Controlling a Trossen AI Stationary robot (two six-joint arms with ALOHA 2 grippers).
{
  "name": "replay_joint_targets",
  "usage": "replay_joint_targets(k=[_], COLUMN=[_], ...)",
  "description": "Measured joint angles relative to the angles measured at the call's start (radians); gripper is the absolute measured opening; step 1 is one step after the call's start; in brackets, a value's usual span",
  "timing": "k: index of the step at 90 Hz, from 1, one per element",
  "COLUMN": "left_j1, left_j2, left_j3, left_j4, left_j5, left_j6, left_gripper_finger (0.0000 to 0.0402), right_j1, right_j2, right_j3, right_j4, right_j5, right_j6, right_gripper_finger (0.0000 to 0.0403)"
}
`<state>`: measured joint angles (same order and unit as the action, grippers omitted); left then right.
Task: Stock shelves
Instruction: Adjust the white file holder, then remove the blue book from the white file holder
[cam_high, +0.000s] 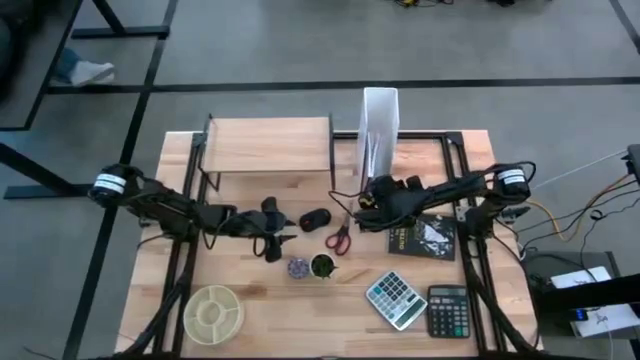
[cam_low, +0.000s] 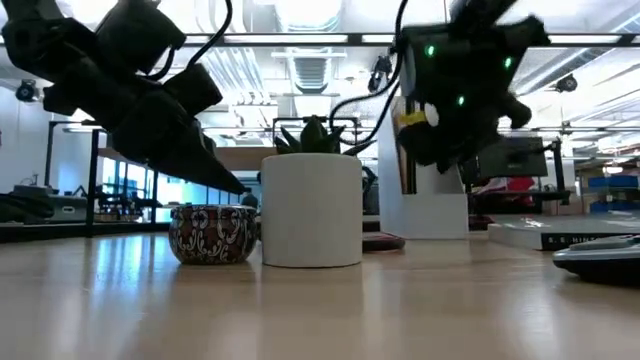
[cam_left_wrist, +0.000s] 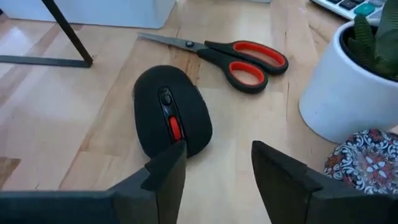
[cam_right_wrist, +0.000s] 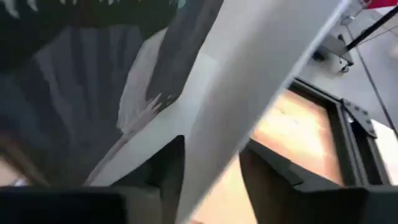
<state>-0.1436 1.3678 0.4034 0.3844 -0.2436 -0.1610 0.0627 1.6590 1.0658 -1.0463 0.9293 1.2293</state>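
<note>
Mouse (cam_left_wrist: 173, 119) is sitting just off the left gripper (cam_left_wrist: 217, 163), whose fingers are gaping wide. Right gripper (cam_high: 368, 203) is hanging at the file holder (cam_high: 380, 125), at 3 o'clock from the shelf (cam_high: 268, 146); can't tell its grip. A skewed close is probably shoving the mouse into the scissors (cam_left_wrist: 224, 56) at 1 o'clock

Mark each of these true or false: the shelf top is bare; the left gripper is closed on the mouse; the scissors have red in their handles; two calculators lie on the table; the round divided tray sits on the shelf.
1. The top of the shelf is bare. True.
2. The left gripper is closed on the mouse. False: its fingers are apart, and the mouse lies on the table just ahead of them.
3. The scissors have red in their handles. True.
4. Two calculators lie on the table. True: a light calculator and a dark calculator, side by side.
5. The round divided tray sits on the shelf. False: it is on the table, at the edge opposite the shelf.
</note>
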Motion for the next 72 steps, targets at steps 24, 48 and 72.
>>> replay_joint_targets(k=[24, 48, 72], left_j1=[-0.016, -0.039, -0.043], left_j2=[0.0, 0.0, 0.0], left_j3=[-0.001, -0.007, -0.007], left_j4=[-0.045, -0.027, -0.027], left_j5=[0.088, 0.089, 0.086], left_j6=[-0.057, -0.058, -0.054], left_gripper_finger=[0.0145, 0.013, 0.0123], right_j1=[0.147, 0.269, 0.212], right_j2=[-0.131, -0.168, -0.093], right_j3=[0.094, 0.098, 0.088], right_j4=[-0.166, 0.109, 0.233], right_j5=[-0.097, -0.051, 0.143], right_j6=[-0.013, -0.3, -0.475], right_gripper_finger=[0.0203, 0.0227, 0.0232])
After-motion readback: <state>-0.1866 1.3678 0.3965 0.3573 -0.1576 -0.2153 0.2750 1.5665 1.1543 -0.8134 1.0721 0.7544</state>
